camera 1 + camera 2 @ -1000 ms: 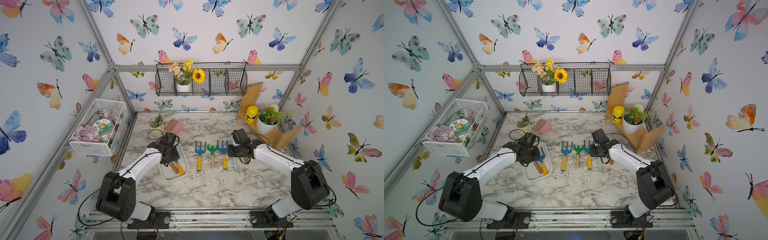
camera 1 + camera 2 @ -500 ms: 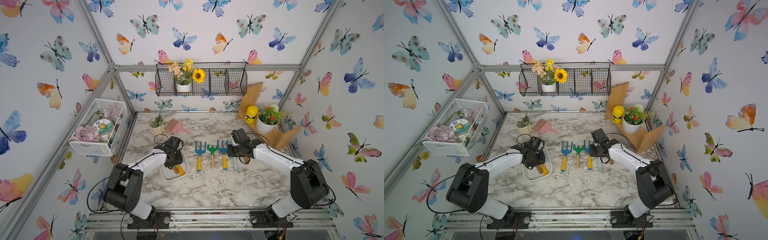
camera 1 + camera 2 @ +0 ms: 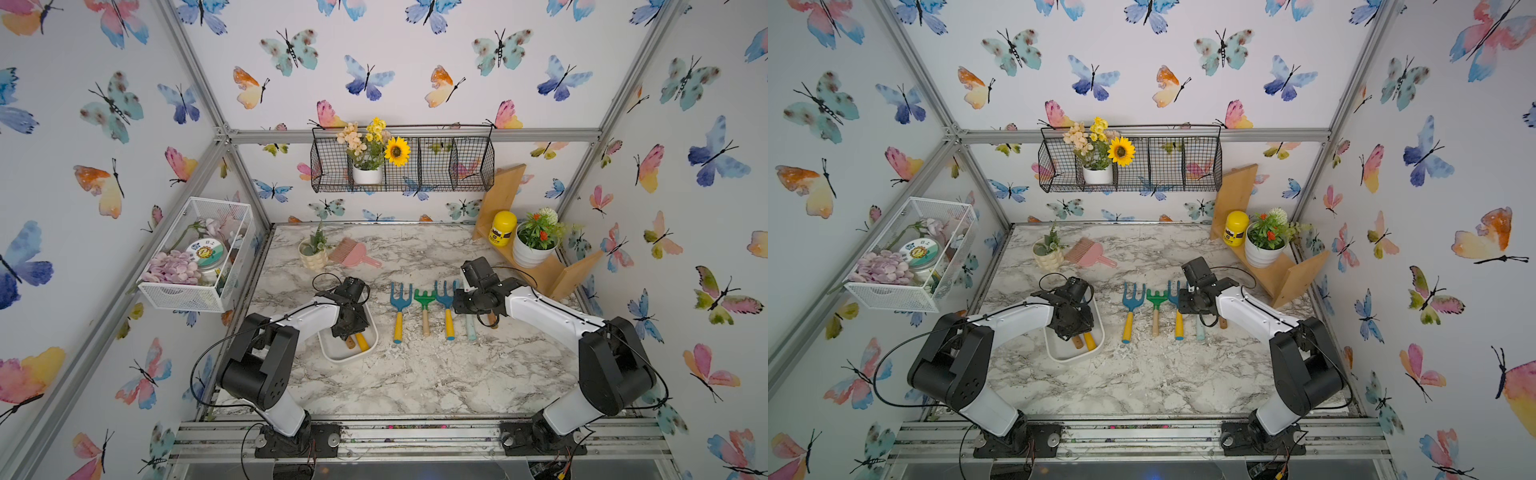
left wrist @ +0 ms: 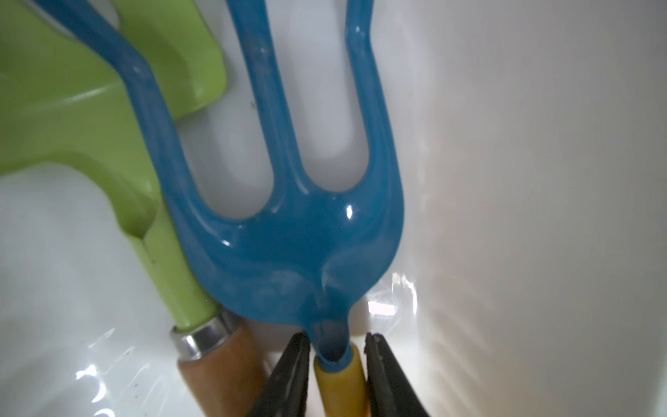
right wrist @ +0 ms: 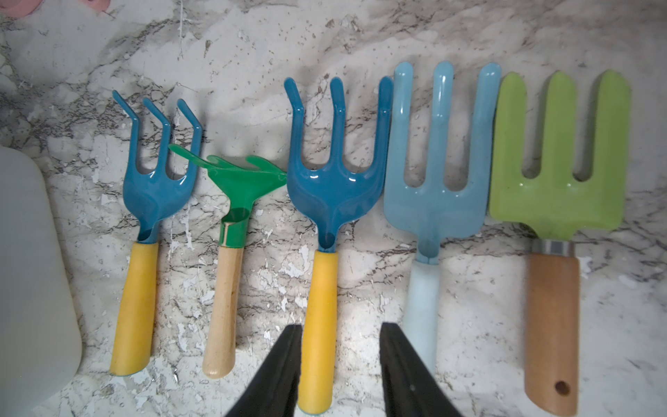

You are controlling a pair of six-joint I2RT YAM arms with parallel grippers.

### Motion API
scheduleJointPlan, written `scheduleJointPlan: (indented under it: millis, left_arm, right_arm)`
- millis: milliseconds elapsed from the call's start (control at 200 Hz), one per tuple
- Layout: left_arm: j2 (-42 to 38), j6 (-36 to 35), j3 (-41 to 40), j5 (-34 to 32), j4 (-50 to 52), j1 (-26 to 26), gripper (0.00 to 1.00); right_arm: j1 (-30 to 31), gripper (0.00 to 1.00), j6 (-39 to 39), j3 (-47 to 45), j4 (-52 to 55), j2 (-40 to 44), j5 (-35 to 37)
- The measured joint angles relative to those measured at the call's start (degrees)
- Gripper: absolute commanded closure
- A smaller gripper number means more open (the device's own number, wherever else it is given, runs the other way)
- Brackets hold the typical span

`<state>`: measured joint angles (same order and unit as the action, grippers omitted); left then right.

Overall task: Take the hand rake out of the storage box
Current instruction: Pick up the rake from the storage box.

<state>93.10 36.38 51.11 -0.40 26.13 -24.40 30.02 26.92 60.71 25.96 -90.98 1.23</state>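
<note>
On the marble worktop (image 3: 415,374), the white storage box (image 3: 332,349) sits left of centre, beside a row of five garden tools (image 5: 332,187). In the box, the blue hand rake (image 4: 288,234) lies against a green fork (image 4: 90,108). The left fingers (image 4: 288,372) are closing around the rake's yellow handle. The right fingers (image 5: 278,368) hang parted and empty over the row.

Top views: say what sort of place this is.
Probably a mock garden-shed corner built as a robot test cell: hand rakes lined up on a marble-pattern tabletop, potted flowers in a black wire basket, butterfly wallpaper on an aluminium frame.
</note>
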Motion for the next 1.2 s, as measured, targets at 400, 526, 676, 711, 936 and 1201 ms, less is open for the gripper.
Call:
scheduleJointPlan:
  millis: [400, 526, 676, 711, 936, 1201]
  left_arm:
    - [-2.05, -3.28, -0.90, -4.11, 2.25, 0.76, 0.82]
    - [-4.87, -4.50, -2.43, -4.90, 3.76, 3.43, 0.82]
    - [-8.17, -5.62, -3.10, -6.23, 6.40, 6.10, 0.83]
    - [-8.87, -5.77, -2.95, -6.62, 6.99, 6.34, 0.83]
    - [-12.15, -6.43, 4.42, -7.37, 12.04, 5.44, 0.84]
    - [-9.68, -5.29, 17.66, -8.85, 14.29, -4.42, 0.83]
  right_arm:
    - [0.00, 0.58, 0.00, 0.00, -1.20, 0.00, -0.68]
    - [0.00, 0.58, 0.00, 0.00, -1.25, 0.00, -1.09]
    - [0.00, 0.58, 0.02, 0.00, -1.31, 0.00, -1.36]
    - [0.00, 0.58, 0.02, 0.00, -1.33, 0.00, -1.42]
    - [0.02, 0.58, 0.04, 0.00, -1.66, 0.00, -1.57]
    - [0.02, 0.58, 0.46, 0.00, -2.05, 0.00, -1.57]
